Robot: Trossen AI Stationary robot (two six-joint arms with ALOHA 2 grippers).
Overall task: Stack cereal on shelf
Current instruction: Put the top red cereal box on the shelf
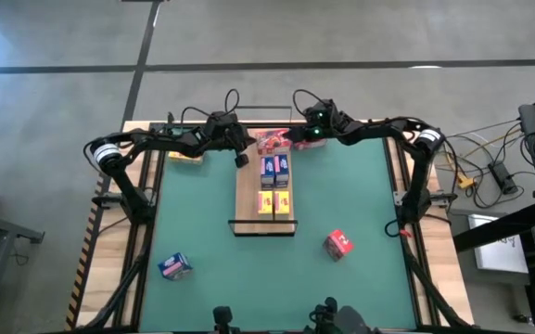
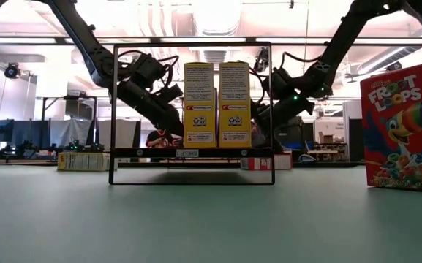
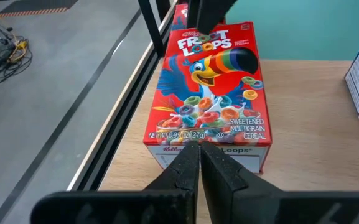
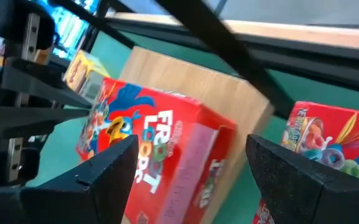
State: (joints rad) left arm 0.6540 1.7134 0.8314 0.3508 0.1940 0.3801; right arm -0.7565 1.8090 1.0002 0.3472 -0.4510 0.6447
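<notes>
A red cereal box (image 3: pixel 211 93) lies flat, face up, on the far end of the light-wood shelf (image 1: pixel 248 199). My left gripper (image 3: pixel 199 160) is shut at that box's short end. My right gripper (image 4: pixel 191 174) is open, one finger on each side of the same red box (image 4: pixel 157 152), and I see no touch. Two blue boxes (image 1: pixel 275 169) and two yellow boxes (image 2: pixel 216 104) stand on the shelf nearer the front. A second red box (image 4: pixel 322 140) lies on the green mat beside the shelf's far end. My left gripper has its shut fingertips (image 3: pixel 188 163) against the red box's lower short end (image 3: pixel 229 151). It comes from the table's left, slanting down. The box lies flat on the shelf board. Whether the tips push on it or only meet it, I cannot tell.
A loose red box (image 1: pixel 338 243) and a loose blue box (image 1: pixel 174 266) sit on the green mat (image 1: pixel 360 186) toward the front. A yellow box (image 1: pixel 185 156) lies at the far left. The shelf's black wire frame (image 2: pixel 115 109) rises at its ends.
</notes>
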